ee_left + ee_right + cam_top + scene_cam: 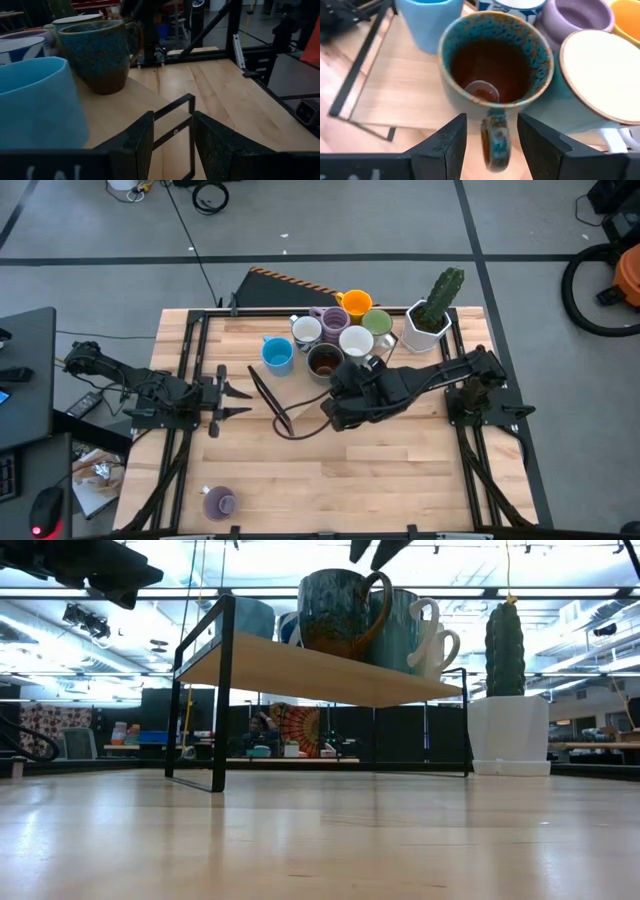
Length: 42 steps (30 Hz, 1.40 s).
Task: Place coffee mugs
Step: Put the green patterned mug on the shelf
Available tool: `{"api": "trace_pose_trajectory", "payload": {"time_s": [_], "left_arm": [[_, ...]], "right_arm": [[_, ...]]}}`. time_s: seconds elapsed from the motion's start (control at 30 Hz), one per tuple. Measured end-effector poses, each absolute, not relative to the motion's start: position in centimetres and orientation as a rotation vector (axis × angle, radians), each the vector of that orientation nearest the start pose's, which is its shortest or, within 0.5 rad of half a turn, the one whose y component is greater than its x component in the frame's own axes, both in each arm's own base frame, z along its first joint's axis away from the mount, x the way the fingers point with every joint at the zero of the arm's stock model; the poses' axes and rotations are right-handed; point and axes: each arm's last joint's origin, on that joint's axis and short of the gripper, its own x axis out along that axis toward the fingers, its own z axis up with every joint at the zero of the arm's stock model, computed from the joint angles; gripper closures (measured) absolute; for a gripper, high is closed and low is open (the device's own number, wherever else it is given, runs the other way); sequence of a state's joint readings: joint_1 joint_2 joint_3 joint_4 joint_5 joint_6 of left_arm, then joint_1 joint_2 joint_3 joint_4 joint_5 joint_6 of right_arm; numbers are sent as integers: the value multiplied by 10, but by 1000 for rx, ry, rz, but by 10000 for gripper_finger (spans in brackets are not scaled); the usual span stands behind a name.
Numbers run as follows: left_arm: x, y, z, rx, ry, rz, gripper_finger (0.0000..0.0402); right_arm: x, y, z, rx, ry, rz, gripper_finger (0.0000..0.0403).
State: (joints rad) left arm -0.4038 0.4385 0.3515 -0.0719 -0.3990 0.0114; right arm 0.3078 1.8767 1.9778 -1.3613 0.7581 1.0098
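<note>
Seven mugs stand clustered on a low wood-topped rack [268,395]: blue [277,355], two white [306,330] [356,341], purple [333,320], orange [356,305], green [378,322] and dark brown [325,361]. A second purple mug [219,502] sits alone on the table near its near edge. My right gripper [492,125] is open just above the brown mug [495,55], its fingers on either side of the handle [495,142] with gaps showing. My left gripper [172,130] is open and level, left of the rack.
A white angular pot with a green cactus [432,318] stands right of the mugs at the far right. The rack's black metal legs [220,690] rise from the table. A dark cable [290,425] loops near the right arm. Bare wood [350,480] lies toward the near edge.
</note>
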Motion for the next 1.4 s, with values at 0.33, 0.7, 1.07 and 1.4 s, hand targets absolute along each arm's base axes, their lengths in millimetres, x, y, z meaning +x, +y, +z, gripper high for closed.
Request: {"api": "trace_pose_trajectory", "payload": {"time_s": [0.33,0.7,1.07,1.4], "left_arm": [[118,-38,238,23,155,-13,260],[118,-38,238,-1,158,-11,260],[118,-38,238,1,162,-11,260],[118,-38,237,2,167,-10,260]], "right_arm": [[365,102,363,34,691,-728,223],[391,111,364,-424,637,-503,247],[393,111,341,-670,719,-469,250],[393,106,317,-845,792,-550,250]]}}
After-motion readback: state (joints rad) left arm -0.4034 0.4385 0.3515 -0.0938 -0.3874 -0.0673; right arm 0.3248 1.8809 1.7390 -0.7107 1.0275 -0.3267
